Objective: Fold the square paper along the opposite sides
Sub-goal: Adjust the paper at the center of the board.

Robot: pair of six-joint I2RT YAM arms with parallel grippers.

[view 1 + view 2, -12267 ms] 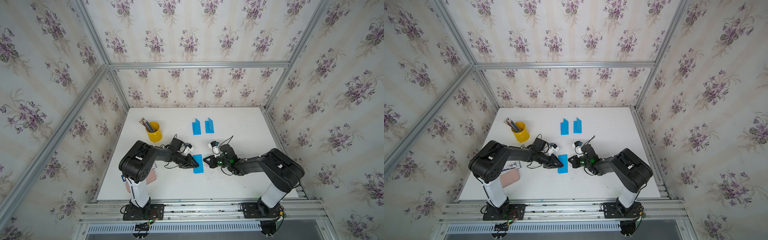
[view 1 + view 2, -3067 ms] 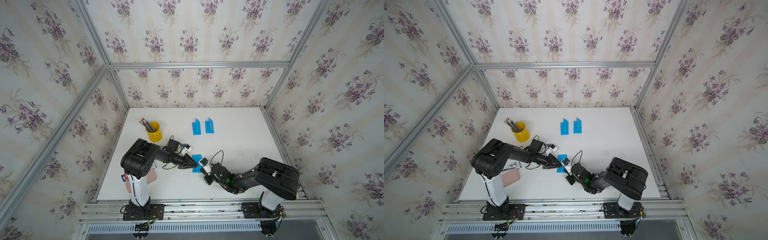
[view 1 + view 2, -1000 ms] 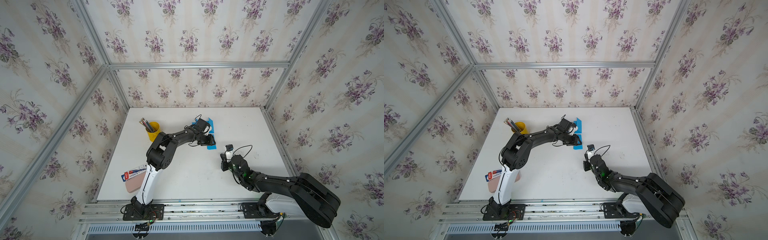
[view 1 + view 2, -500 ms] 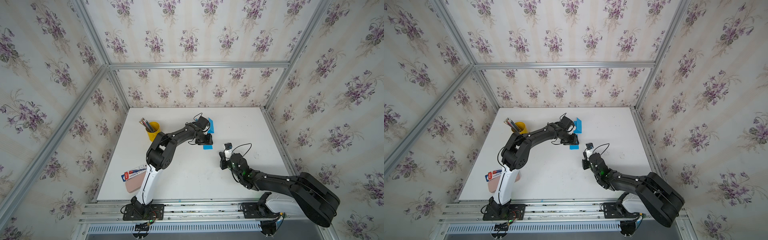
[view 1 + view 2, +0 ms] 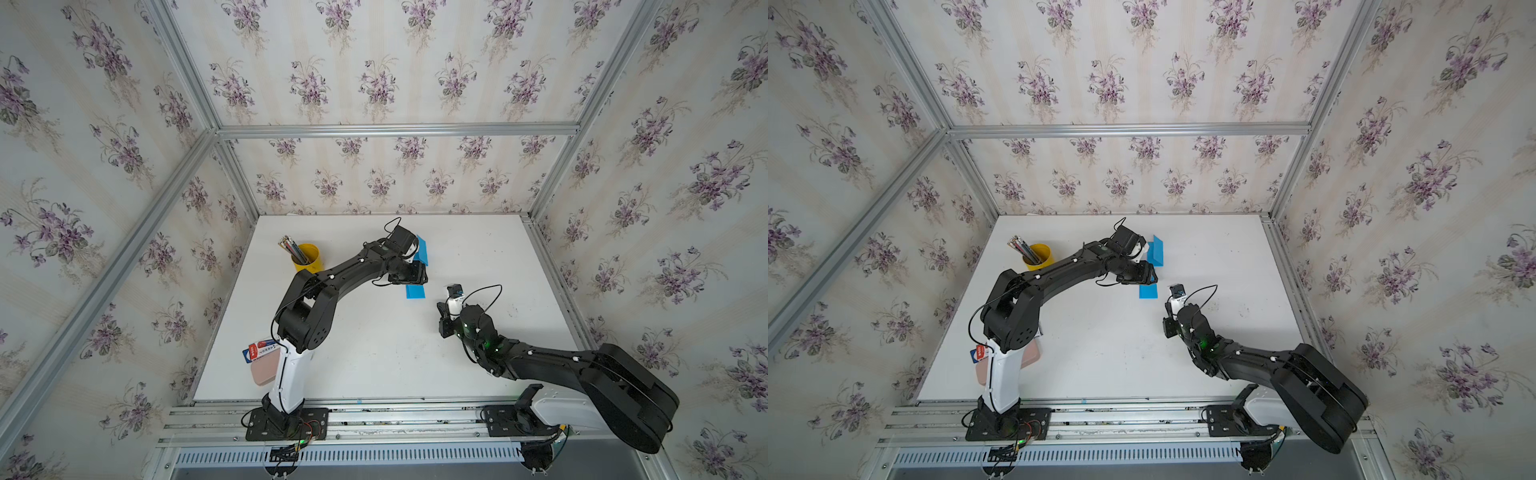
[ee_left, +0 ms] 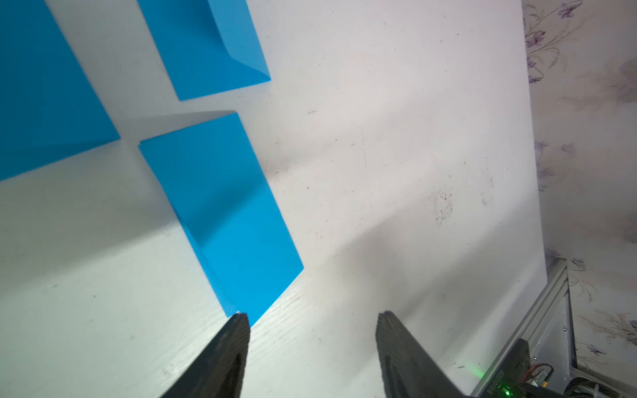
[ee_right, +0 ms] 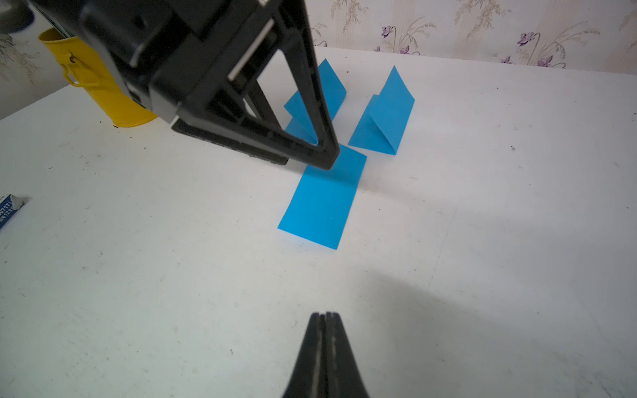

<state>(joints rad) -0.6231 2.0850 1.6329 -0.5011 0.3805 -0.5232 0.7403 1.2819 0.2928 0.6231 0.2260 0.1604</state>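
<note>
Left wrist view: left gripper (image 6: 312,318) jaws apart, empty, one tip by the folded paper's (image 6: 220,213) corner.
Right gripper (image 7: 325,315): pinched closed, empty.
Paper: flat, mid-table, just near of two tented sheets (image 7: 382,117).
Risk: tip may snag that corner, dragging the paper or reopening the fold.

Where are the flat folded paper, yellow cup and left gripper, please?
flat folded paper (image 7: 322,200): right wrist view, its middle.
yellow cup (image 5: 311,261): a top view, outer wall.
left gripper (image 6: 313,314): left wrist view, between fingertips.
</note>
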